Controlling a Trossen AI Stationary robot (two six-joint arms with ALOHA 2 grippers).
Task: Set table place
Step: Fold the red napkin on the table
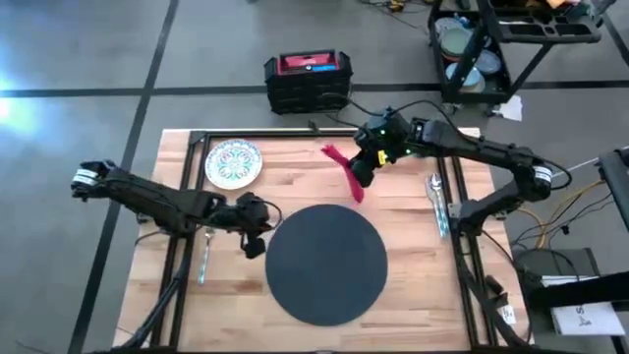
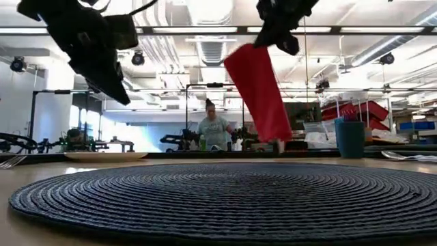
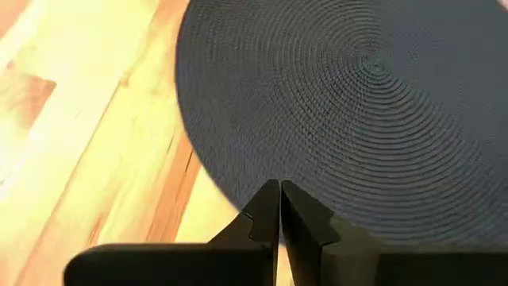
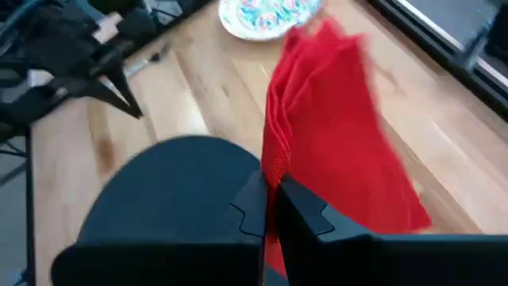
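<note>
Your two arms are dark, jointed links with black cabling. The left arm [image 1: 147,197] carries a pale wrist band; the right tool [image 1: 366,162] shows small green lights.

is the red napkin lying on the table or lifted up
Lifted up: the red napkin hangs from the shut right hand, clear of the table.

You have the whole top of the round mat [image 1: 326,264] free on the desk [image 1: 393,211], with bare planks beyond it. The right gripper [image 1: 362,173] hangs past its far edge, fingers [image 4: 252,208] clamped on a dangling red napkin [image 1: 346,173], and the left gripper [image 1: 256,239] hovers pressed shut at the mat's left rim. Plate [image 1: 233,162] and fork [image 1: 204,256] crowd the left side; cutlery [image 1: 436,202] lines the right rail.
</note>
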